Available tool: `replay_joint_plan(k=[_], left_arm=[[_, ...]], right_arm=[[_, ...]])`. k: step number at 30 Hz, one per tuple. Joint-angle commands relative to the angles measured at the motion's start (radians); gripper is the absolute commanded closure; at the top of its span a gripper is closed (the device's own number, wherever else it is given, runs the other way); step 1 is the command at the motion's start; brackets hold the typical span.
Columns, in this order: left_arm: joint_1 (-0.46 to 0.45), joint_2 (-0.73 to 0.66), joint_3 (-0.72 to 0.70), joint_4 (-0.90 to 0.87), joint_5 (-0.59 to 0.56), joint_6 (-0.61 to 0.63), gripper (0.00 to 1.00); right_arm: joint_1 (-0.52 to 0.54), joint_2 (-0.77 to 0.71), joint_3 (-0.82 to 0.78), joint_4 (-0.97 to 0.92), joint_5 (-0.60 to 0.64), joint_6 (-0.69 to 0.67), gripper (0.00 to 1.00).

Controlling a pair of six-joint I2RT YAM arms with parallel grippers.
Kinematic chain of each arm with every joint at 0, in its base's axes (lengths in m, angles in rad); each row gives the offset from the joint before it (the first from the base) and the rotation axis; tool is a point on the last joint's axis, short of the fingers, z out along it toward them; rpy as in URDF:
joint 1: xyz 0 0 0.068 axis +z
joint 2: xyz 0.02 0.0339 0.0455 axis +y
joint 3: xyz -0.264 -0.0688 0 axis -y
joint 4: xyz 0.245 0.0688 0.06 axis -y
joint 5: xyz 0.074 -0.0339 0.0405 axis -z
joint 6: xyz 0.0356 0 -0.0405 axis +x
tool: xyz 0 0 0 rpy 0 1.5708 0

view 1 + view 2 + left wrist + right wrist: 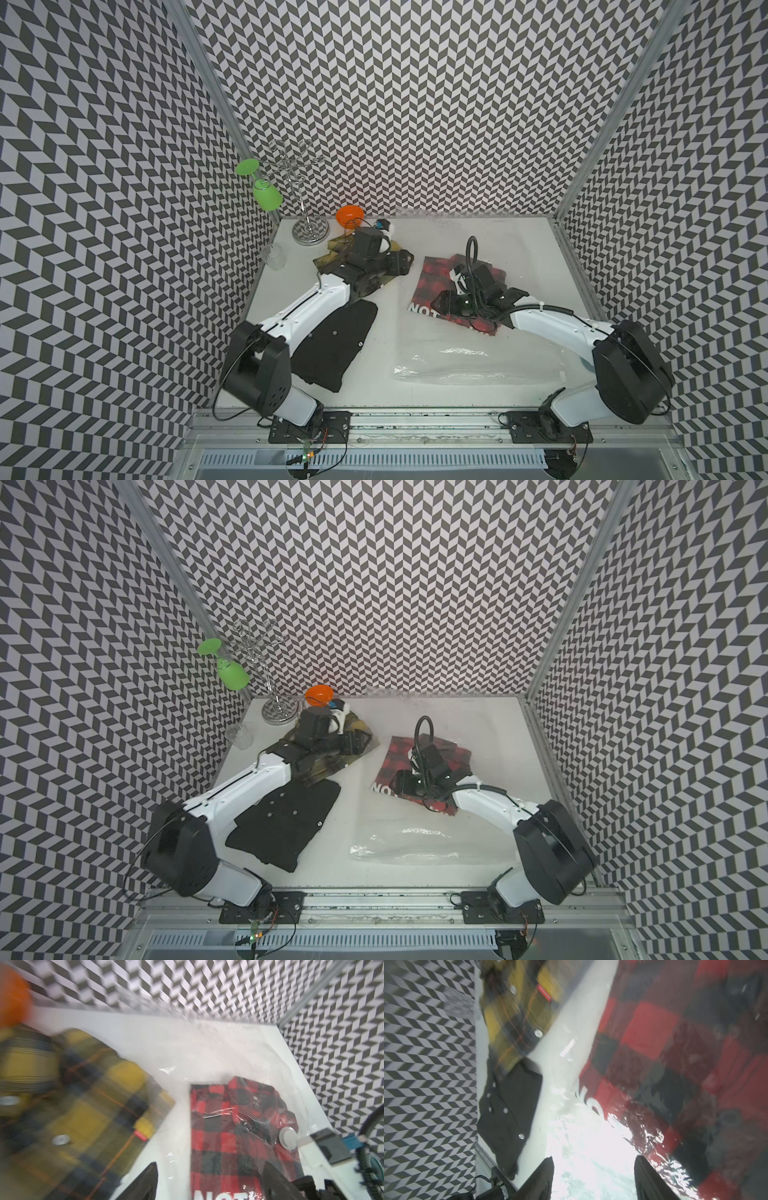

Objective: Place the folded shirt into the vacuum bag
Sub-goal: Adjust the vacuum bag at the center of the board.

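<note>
Left fingers [149,1182], right fingers [544,1180] gape empty.
One bag [457,370], three shirts: red shirt [436,274] inside, yellow shirt [83,1118], black shirt [332,345] left; bare table [384,332] between.

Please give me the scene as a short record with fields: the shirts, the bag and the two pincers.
vacuum bag: clear, lying flat on the right side, white valve on top
red plaid shirt: under the clear plastic, seemingly inside the bag
yellow plaid shirt: outside the bag, back left, partly below the left arm
black shirt: outside the bag, front left
left pincer: open, empty
right pincer: open, empty, above the bag
</note>
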Motion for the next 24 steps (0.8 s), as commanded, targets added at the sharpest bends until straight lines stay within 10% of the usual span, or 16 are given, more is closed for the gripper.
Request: replay_joint_plan(k=[1, 13, 24], left_arm=[[0.082, -0.101, -0.087, -0.077, -0.044, 0.043, 0.20], [0.268, -0.389, -0.213, -0.171, 0.023, 0.074, 0.20], [0.291, -0.450, -0.130, -0.207, -0.031, 0.049, 0.20]], right_arm=[[-0.020, 0.049, 0.016, 0.089, 0.063, 0.053, 0.38], [-0.259, 0.359, 0.155, 0.096, 0.094, -0.107, 0.39], [0.114, 0.147, 0.292, -0.081, 0.224, 0.006, 0.32]])
